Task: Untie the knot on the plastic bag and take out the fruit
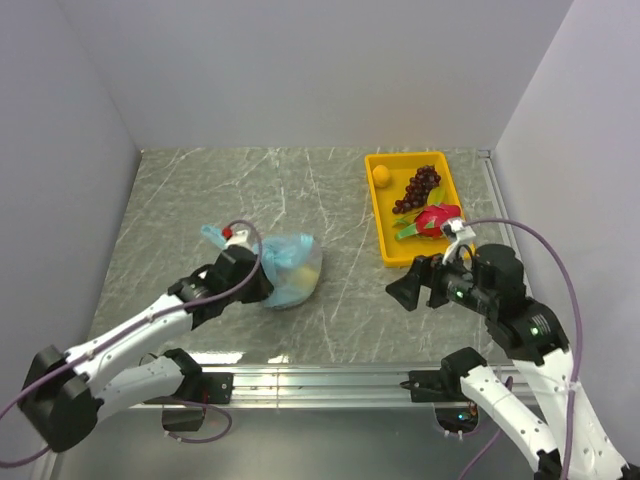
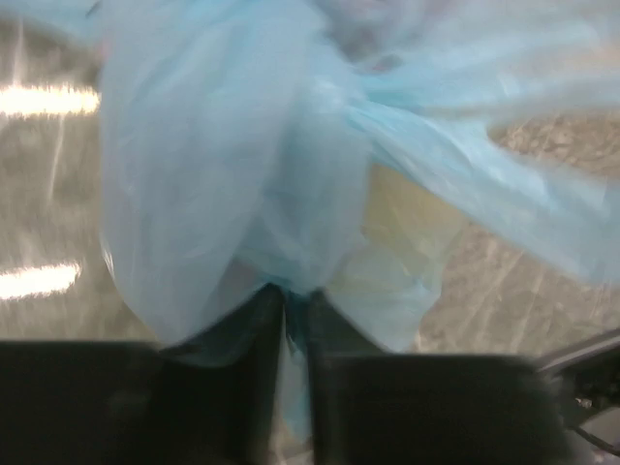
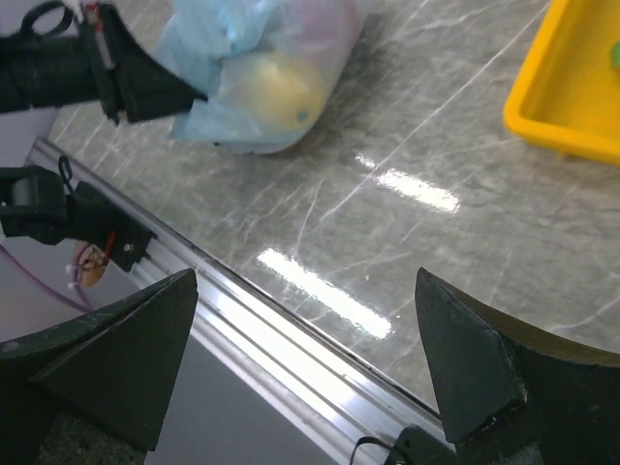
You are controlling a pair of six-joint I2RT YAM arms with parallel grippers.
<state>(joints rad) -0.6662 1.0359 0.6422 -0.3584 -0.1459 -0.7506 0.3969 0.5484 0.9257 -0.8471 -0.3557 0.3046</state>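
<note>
The light blue plastic bag lies on the grey table left of centre. A yellow fruit shows through its thin side, and a pinkish one is faint behind it. My left gripper is at the bag's left side. In the left wrist view its jaws stand almost together with a fold of blue plastic pinched between them. Above them the plastic bunches into a twisted lump, the knot, blurred. A handle loop sticks out to the far left in the top view. My right gripper hovers wide open right of the bag, holding nothing.
A yellow tray stands at the back right with dark grapes, a pink dragon fruit and a small yellow-orange fruit. An aluminium rail runs along the near table edge. White walls close in on three sides.
</note>
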